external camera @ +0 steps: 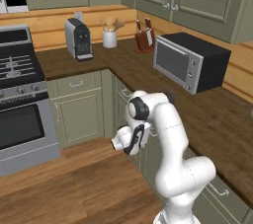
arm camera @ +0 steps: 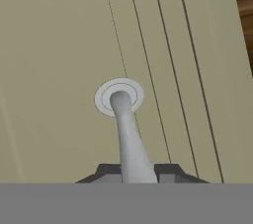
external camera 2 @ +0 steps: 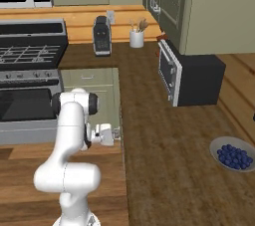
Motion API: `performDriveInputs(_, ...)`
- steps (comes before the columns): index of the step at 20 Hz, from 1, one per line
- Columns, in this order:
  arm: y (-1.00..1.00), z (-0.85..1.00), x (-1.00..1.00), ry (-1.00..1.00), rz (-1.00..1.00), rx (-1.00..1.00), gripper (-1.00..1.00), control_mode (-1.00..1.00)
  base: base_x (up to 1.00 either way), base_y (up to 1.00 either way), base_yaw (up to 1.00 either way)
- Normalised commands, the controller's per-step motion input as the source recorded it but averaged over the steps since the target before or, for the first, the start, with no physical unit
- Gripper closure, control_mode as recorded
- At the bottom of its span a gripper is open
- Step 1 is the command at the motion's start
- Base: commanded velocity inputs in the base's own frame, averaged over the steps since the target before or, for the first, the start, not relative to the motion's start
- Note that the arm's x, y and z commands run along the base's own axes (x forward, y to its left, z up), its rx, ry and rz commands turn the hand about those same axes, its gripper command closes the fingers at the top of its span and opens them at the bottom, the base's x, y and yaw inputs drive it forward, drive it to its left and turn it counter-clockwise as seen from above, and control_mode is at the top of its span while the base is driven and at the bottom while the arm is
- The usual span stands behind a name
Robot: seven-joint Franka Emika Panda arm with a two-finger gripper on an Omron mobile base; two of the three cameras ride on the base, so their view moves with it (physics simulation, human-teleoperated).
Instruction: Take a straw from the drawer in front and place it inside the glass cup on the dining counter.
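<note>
Clamping silver handle (arm camera: 129, 139) at lower centre of hand view, jaws sit closed on either side of bar. Green drawer (arm camera: 59, 70) front lies straight ahead; handle's long axis runs away from jaws. Straw presumably inside, hidden.

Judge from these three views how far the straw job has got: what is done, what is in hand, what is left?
Done: the gripper has reached the green drawer front, under the wooden counter. In hand: the jaws are shut on its silver handle, as the hand view shows; the drawer looks closed. Left: pulling it open, taking a straw and placing it in the cup.
</note>
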Motion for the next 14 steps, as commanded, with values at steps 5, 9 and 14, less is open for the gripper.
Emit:
performDriveInputs(5, 1.00, 0.00, -0.29, -0.01, 0.00, 0.00, 1.00, -1.00, 0.00, 0.00, 0.00)
performDriveInputs(9, 1.00, 0.00, -0.29, 0.00, 0.00, 0.00, 1.00, -1.00, 0.00, 0.00, 0.00)
performDriveInputs(14, 1.00, 0.00, -0.31, 0.00, 0.01, 0.00, 1.00, -1.00, 0.00, 0.00, 0.00)
